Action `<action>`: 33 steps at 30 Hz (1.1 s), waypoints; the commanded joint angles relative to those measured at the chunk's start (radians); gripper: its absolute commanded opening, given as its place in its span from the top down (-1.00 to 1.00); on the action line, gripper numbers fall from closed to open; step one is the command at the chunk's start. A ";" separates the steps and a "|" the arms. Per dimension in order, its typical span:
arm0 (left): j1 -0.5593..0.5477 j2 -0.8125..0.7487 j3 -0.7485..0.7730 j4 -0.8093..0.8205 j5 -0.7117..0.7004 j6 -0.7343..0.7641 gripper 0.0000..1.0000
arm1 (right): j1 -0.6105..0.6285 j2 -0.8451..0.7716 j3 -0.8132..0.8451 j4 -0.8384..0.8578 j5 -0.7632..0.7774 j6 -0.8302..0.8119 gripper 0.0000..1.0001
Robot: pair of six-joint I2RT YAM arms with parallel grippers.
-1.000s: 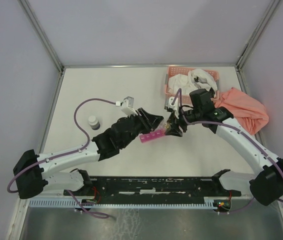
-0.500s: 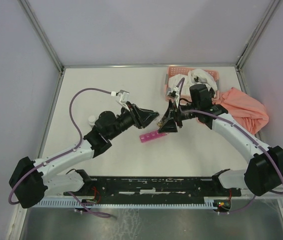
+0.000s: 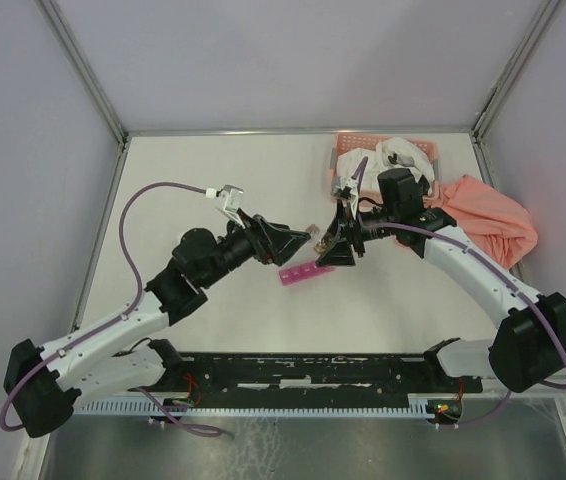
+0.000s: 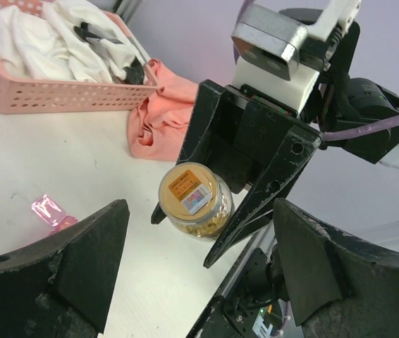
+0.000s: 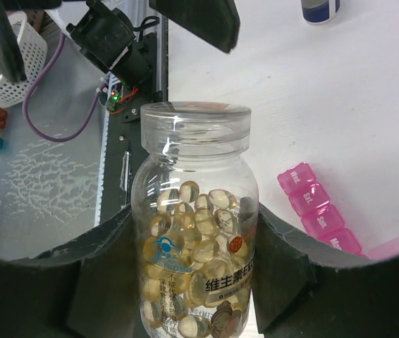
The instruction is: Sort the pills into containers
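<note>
The pill organizer (image 3: 303, 272) lies on the table, labelled lids apparently shut, no pills visible inside. Just above it, the right gripper (image 5: 196, 296) clamps a full capsule bottle (image 5: 194, 211), cap (image 5: 194, 120) on. The left gripper (image 3: 305, 245), beside it, is spread and empty. Sorting appears unstarted; uncapping and dispensing remain.

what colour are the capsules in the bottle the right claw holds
Translucent golden-yellow capsules inside a clear bottle; the right wrist view shows them best.

The right claw (image 5: 196, 264) clamps a clear bottle (image 5: 195, 211) of golden capsules (image 5: 199, 246), lid (image 5: 195, 121) on; pink containers (image 5: 319, 218) lie beside it on the desk (image 5: 312, 91).
</note>
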 commanded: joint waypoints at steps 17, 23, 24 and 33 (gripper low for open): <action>-0.137 -0.011 -0.051 0.143 -0.457 -0.306 -0.98 | 0.065 -0.207 -0.028 -0.041 0.479 -0.444 0.89; -0.219 0.124 0.074 0.019 -0.634 -0.388 -0.96 | 0.080 -0.207 -0.029 -0.039 0.515 -0.448 0.88; -0.222 0.139 0.082 0.020 -0.638 -0.399 -0.94 | 0.082 -0.204 -0.027 -0.040 0.517 -0.448 0.88; -0.248 0.227 0.148 0.004 -0.681 -0.424 -0.69 | 0.095 -0.196 -0.021 -0.051 0.524 -0.451 0.88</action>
